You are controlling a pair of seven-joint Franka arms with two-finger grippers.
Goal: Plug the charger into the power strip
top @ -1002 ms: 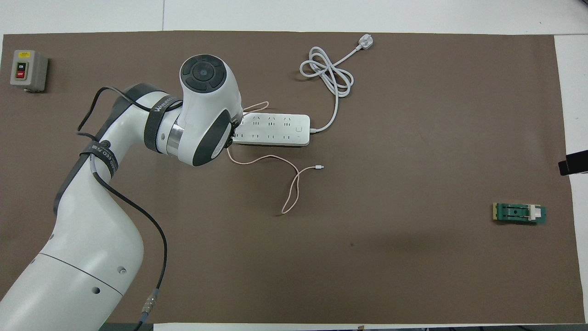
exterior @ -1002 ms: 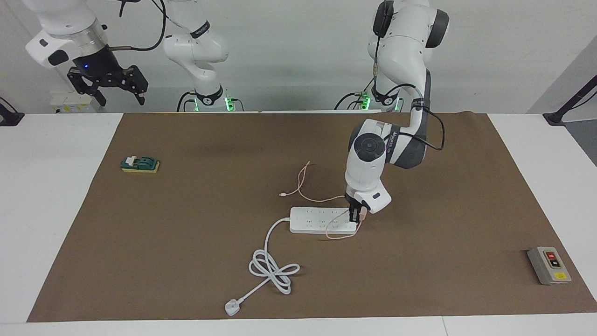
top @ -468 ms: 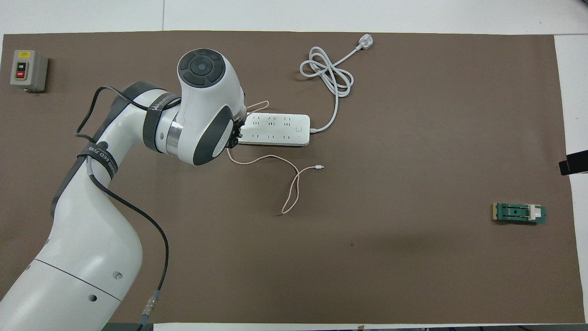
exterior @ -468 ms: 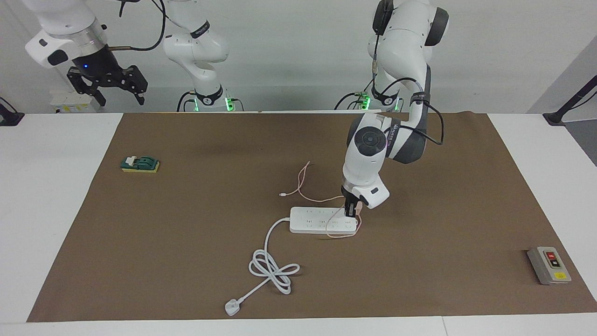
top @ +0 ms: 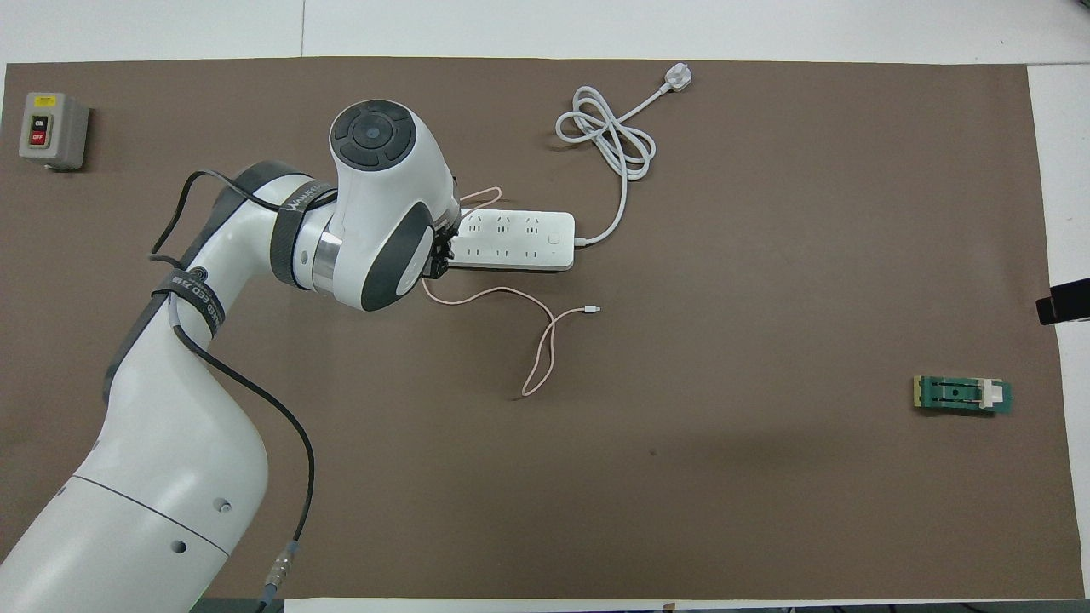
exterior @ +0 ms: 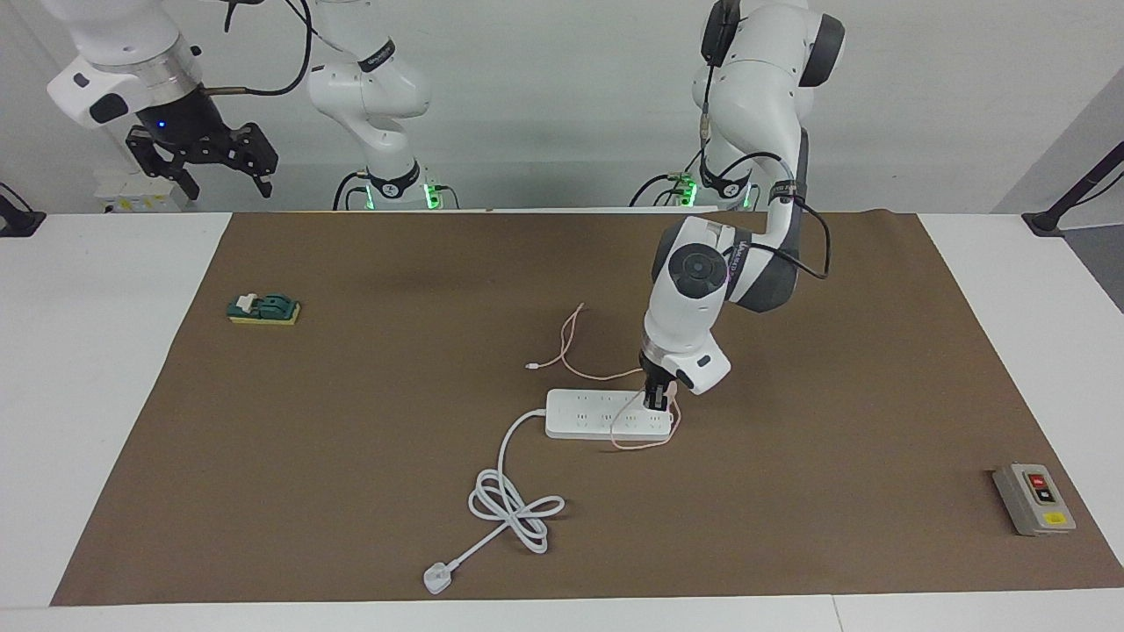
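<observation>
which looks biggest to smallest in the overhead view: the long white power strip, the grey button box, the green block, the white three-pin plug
1. long white power strip
2. green block
3. grey button box, close to the block, so that order is unsure
4. white three-pin plug

The power strip is a long white bar lying flat on the brown mat. Its thick white cord curls into loops. The little pink charger sits over one end of it, its thin pink cable trailing around.
</observation>
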